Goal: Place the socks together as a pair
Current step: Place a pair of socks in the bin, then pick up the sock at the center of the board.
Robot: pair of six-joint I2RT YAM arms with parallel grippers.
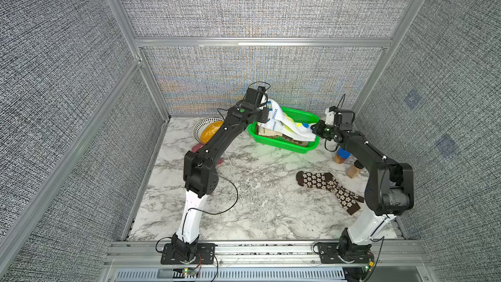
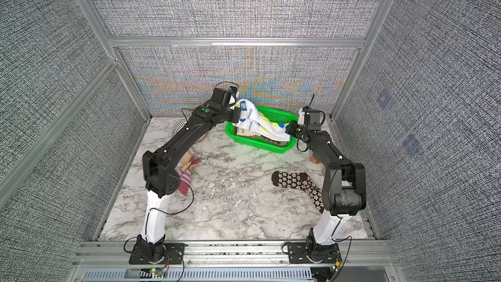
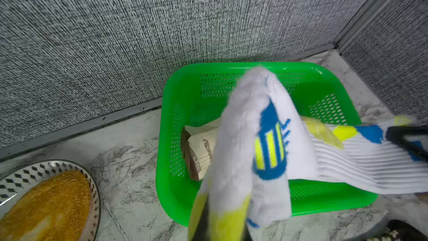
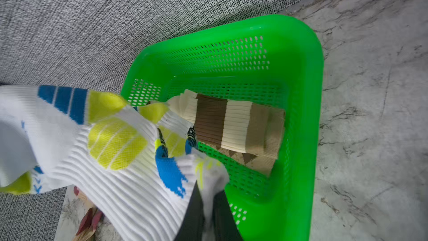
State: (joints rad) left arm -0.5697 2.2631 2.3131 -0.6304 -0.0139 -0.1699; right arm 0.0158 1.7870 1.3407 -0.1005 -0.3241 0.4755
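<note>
Our left gripper (image 3: 222, 228) and right gripper (image 4: 206, 207) each clamp an end of the white lime-spotted socks (image 1: 284, 124); light, limp, stretchy, they sag between our fingers (image 4: 191, 219), so we pinch bunched folds

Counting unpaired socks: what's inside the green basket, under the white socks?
A cream sock with brown bands lies in the green basket, on a tan argyle sock of which only an edge shows. The white socks, stretched above, hide the basket's other end.
</note>
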